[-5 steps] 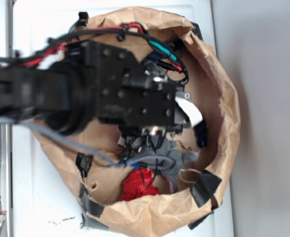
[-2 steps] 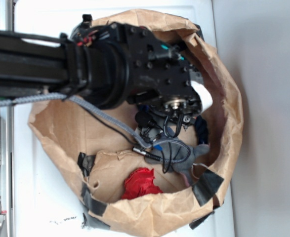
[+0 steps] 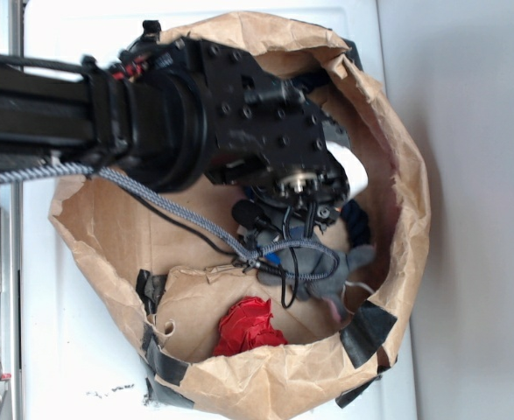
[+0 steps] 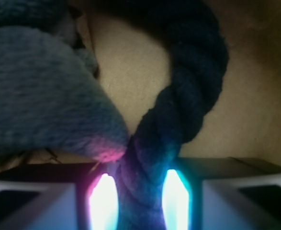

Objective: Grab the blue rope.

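The hand (image 4: 140, 203) reaches down into a crumpled brown paper bag (image 3: 397, 149), and in the wrist view its two fingers (image 4: 102, 201) stand on either side of the blue rope (image 4: 178, 100), one glowing pad to the left of the strand and one to the right. The rope fills the gap between them and seems to touch both pads, so the hand looks clenched on the rope, or all but so; how firm the hold is cannot be judged from here.

What matters is how the rope runs. At the fingers its long axis points straight away from the hand, passing through the gap rather than across the fingertips. Farther out it bends to the right, then arches back to the left across the top of the wrist view, lying on the bag's paper floor. So the fingers pinch across the strand's thickness, which is the right way to take it.

Just left of the rope, touching it close to the left finger, lies a grey plush toy (image 4: 39, 96); it might be nipped along with the rope.

In the exterior view the arm hides the fingers. Only a dark patch of rope (image 3: 358, 220) shows beyond it, beside the toy (image 3: 344, 267). Nearer the bag's lower edge, well apart, sits a red crumpled thing (image 3: 249, 325).
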Motion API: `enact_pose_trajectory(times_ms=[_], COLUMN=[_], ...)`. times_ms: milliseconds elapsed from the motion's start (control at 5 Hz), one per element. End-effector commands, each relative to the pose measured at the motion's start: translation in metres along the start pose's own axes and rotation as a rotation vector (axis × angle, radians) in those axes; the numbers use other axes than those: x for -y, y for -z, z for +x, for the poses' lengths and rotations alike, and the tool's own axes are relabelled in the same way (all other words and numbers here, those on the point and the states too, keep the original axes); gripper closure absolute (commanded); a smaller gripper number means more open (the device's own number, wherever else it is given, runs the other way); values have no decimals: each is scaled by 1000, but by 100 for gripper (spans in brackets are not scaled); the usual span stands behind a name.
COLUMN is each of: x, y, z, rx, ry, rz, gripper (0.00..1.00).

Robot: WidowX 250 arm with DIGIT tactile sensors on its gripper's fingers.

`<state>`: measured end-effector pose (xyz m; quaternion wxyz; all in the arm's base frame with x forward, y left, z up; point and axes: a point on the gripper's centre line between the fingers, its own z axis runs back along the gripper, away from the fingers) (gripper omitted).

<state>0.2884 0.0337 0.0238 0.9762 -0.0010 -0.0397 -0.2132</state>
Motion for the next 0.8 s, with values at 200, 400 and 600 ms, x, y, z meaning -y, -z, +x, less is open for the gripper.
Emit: enact_pose_trajectory(times_ms=[200,400,600], x=[12,16,22], y=[-149,-176,-185], z=[6,2,-6], rx=[224,224,196], ry=[-67,-83,-104], rz=[-26,-56,-38], gripper=[100,100,100])
